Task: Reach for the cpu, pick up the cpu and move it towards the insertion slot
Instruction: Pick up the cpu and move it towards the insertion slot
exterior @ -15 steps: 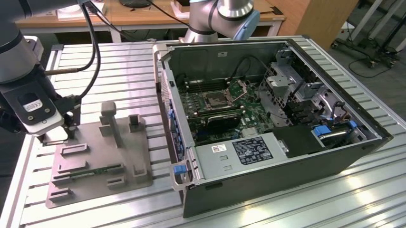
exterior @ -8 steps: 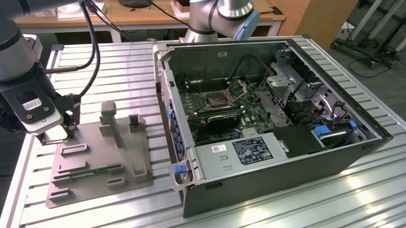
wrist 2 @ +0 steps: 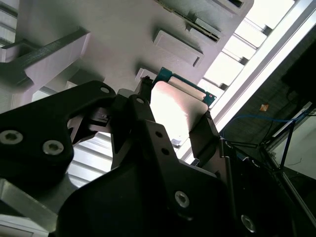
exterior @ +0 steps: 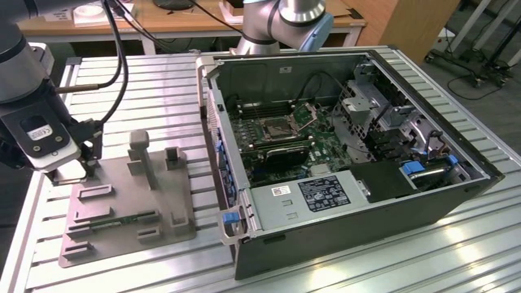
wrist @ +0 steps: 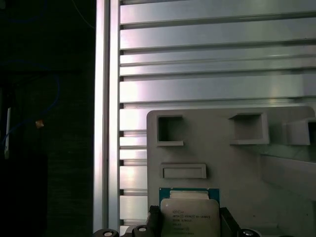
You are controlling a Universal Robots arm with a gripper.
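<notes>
The cpu (wrist: pixel 190 213), a small square chip with a silvery-white top and a green rim, sits between my gripper's two dark fingers in both wrist views. The fingers press against two opposite edges of the cpu (wrist 2: pixel 174 103), just over a corner of the grey plastic fixture (wrist: pixel 222 163). In the exterior view my gripper (exterior: pixel 69 174) hangs at the far left corner of the fixture (exterior: pixel 130 201). The insertion slot (exterior: pixel 275 128), a silver-framed socket with a dark centre, lies on the motherboard inside the open computer case, well off to the exterior view's right, with its hinged frame raised.
The open computer case (exterior: pixel 350 152) stands on the slatted metal table (exterior: pixel 122 79). A green memory stick (exterior: pixel 122 218) lies in the fixture. Upright posts (exterior: pixel 140 155) rise from the fixture beside the gripper. The table's edge (wrist: pixel 106 123) runs close by the gripper.
</notes>
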